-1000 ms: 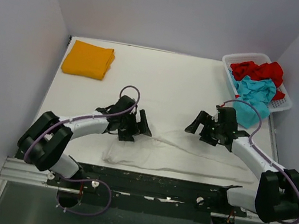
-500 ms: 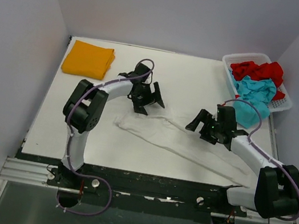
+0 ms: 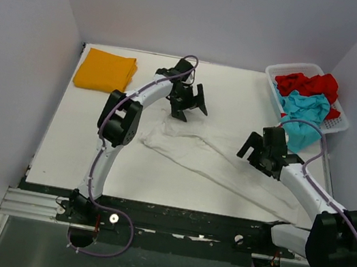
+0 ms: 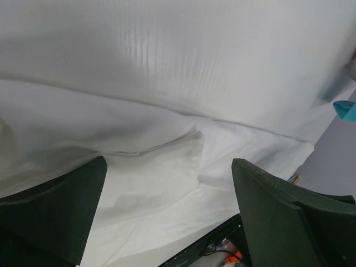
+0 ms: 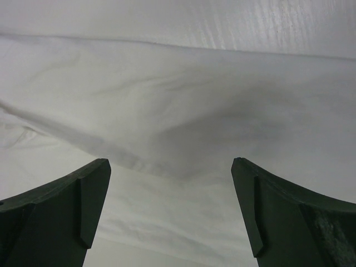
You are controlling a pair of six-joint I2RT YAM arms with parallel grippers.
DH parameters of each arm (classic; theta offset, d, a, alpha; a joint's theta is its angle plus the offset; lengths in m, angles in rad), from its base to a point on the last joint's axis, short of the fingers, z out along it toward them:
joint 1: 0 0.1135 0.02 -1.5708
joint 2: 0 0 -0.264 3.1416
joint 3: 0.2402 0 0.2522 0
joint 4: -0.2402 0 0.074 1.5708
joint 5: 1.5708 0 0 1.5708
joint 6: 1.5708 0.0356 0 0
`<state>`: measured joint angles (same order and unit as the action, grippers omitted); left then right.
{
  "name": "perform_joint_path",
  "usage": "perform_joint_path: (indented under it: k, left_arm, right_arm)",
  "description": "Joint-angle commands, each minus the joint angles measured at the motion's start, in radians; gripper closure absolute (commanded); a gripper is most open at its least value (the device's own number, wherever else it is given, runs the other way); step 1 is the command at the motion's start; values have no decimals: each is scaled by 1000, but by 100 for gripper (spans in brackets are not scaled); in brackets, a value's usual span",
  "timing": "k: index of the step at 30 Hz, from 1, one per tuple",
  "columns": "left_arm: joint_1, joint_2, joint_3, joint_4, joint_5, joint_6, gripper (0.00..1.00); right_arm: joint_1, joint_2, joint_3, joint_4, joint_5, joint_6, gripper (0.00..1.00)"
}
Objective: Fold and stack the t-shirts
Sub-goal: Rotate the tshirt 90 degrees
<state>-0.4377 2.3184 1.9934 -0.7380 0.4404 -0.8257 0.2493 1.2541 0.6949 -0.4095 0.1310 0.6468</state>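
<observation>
WORKTOP, MID-FOLD: A white t-shirt (image 3: 214, 164) lies in a long, rumpled diagonal band across the worktop (image 3: 95, 133). It starts well to the left of the white lattice basket (image 3: 272, 72) and runs toward the near edge on the basket's near side.

The left tool (image 3: 191, 108) hangs over the shirt's end to the basket's left, jaws spread wide and holding nothing. The right tool (image 3: 252, 155) hovers over the band closer to the basket, just short of the teal shirt (image 3: 304, 107) that spills over its rim. It is equally wide open and empty. Both wrist views show only white cloth between bare jaws.

A red shirt (image 3: 308, 83) waits inside the basket. A folded orange-yellow shirt (image 3: 106, 70) sits along the far edge, well to the basket's left.

The step in hand appears to be flattening the white shirt for its next fold. To do it well, each tool should probably come down on a clear edge rather than a loose ridge and pinch every layer there. The pair should then draw apart until the creases go. The cloth should stay low on the worktop, and the right tool should keep clear of the overhanging teal shirt.
</observation>
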Motion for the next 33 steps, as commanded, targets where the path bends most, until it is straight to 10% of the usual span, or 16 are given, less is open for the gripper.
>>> perform_joint_path:
  k: [1,10,20,33]
  left_arm:
    - [-4,-54,-25,3,27,30,1]
    - [28,-525,-166,-2,-297,103,1]
    - [77,-1322,-1106,55,-682,-65,2]
    - [76,-1684,-1417,-34,-601,-114,2]
  right_arm:
    - [2,-73,-2,56,-118,-151,0]
    - [320,108,205,228,-224,-490,0]
    - [545,537,463,203,-244,-1125,0]
    - [539,947,794,363,-70,-911,0]
